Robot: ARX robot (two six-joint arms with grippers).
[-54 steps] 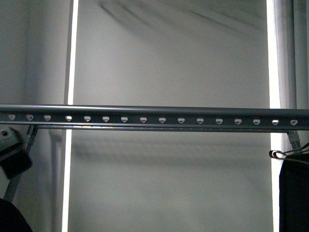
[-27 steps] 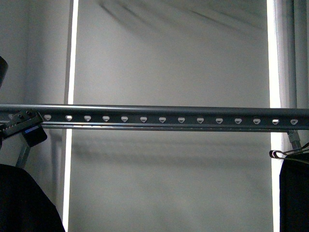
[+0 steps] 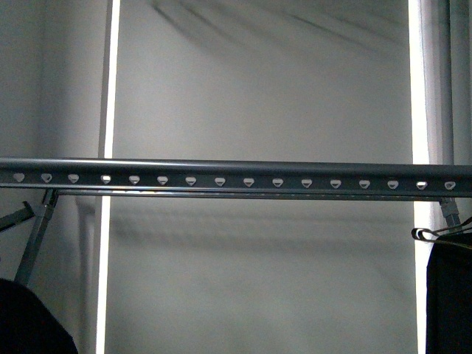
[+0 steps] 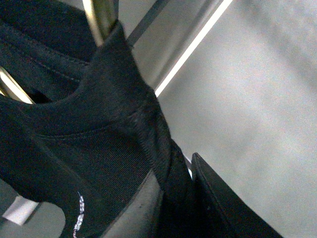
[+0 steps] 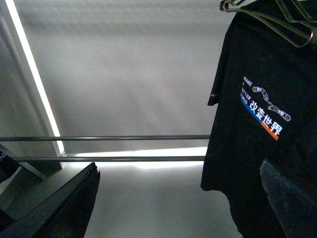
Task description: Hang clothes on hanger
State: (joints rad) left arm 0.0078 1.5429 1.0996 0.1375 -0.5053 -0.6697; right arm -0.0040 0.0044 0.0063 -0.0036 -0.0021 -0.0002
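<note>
My left gripper (image 4: 174, 173) pinches the black garment (image 4: 99, 124), low left beneath the perforated rail (image 3: 236, 173). Its brass hook (image 4: 99, 20) isn't on yet, so I judge the hanging undone. My right gripper (image 5: 181, 171) is spread, empty.

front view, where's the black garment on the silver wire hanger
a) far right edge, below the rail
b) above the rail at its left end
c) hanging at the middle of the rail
a: the black garment and its silver wire hanger show at the far right edge of the front view, below the rail.
</note>
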